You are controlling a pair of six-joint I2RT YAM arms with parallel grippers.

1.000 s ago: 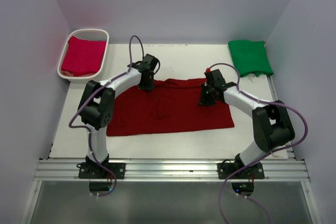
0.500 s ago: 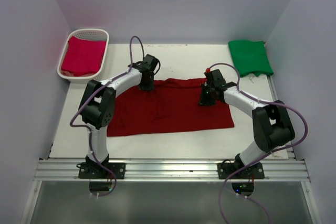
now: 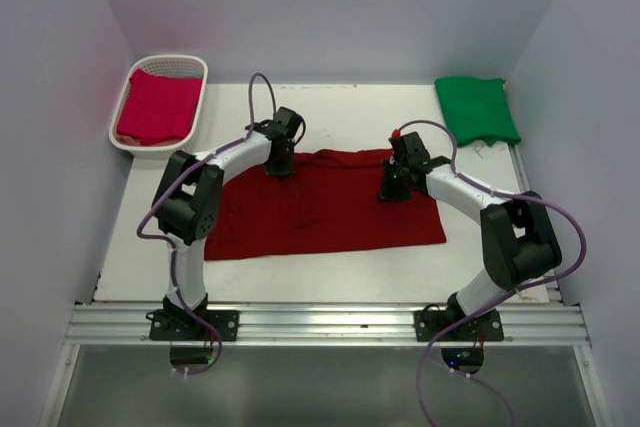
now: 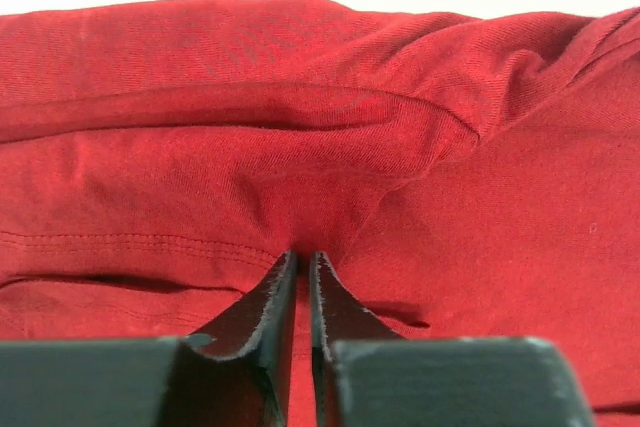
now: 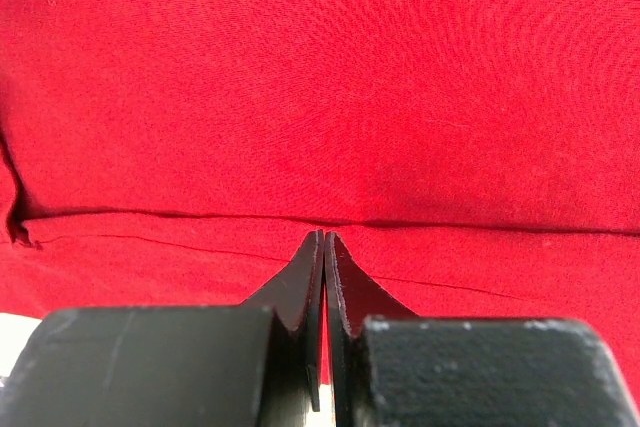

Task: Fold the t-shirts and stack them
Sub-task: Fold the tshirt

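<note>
1. Cloth of the maroon t-shirt point(image 3: 325, 209) lies spread flat on the table point(image 3: 340, 107), in the middle of the top view.
2. The left gripper point(image 3: 281, 164) stands at the shirt's upper left corner. The right gripper point(image 3: 391, 190) is over its right part, well in from the top edge.
3. In the left wrist view the left gripper point(image 4: 303, 263) has its fingers drawn almost together. They nip a pucker of the maroon cloth point(image 4: 330, 137), and creases run toward the tips.
4. In the right wrist view the right gripper point(image 5: 323, 241) is pressed closed on a folded edge of the same shirt point(image 5: 330, 87).
5. The shirt's long axis runs left to right across the frame. Which end holds the neck cannot be told.
6. The green t-shirt point(image 3: 476, 107) lies folded at upper right, well apart.
7. The crimson t-shirt point(image 3: 158, 107) sits in the white basket point(image 3: 172, 64) at upper left.
</note>
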